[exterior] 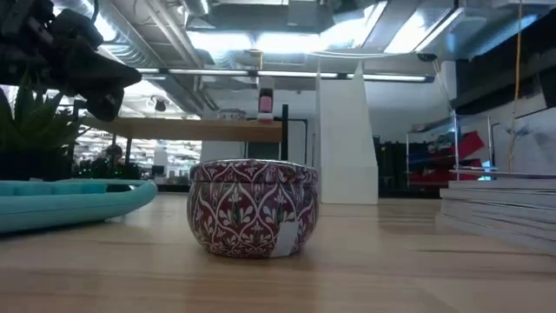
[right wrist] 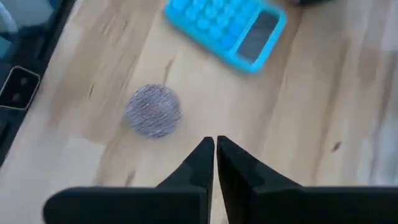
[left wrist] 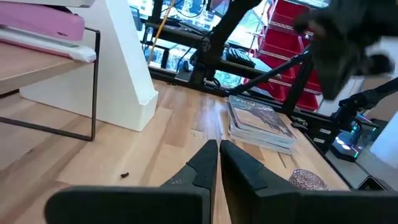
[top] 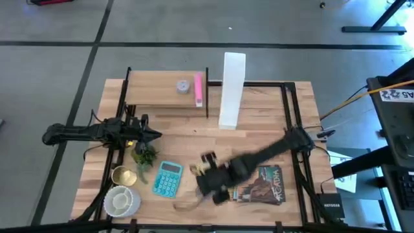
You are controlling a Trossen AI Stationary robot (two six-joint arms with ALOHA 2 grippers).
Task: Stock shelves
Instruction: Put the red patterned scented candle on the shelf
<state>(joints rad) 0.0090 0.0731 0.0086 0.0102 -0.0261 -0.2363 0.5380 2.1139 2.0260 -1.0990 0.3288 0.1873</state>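
A: Standing at the back of the table, the small wooden shelf has a black metal frame, and the tall white file box stands upright just beside its right end.

B: What is on the shelf?

A: A pink item lies along its right part, with a small round grey thing next to it. In the low view the same shelf and file box show far behind a patterned tin.

B: Where is that tin?

A: Near the front edge of the table. The right wrist view looks down on its lid, with the right gripper above the wood close to it, fingers pressed together and holding nothing.

B: And the other arm?

A: The left gripper hangs over the left side of the table, in front of the shelf, its fingers also pressed together with nothing between them.

B: What else lies about?

A: A blue calculator sits left of the tin, a small green plant and a gold cup further left, and a white bowl at the front left corner. A stack of magazines lies on the right side, partly under the right arm.
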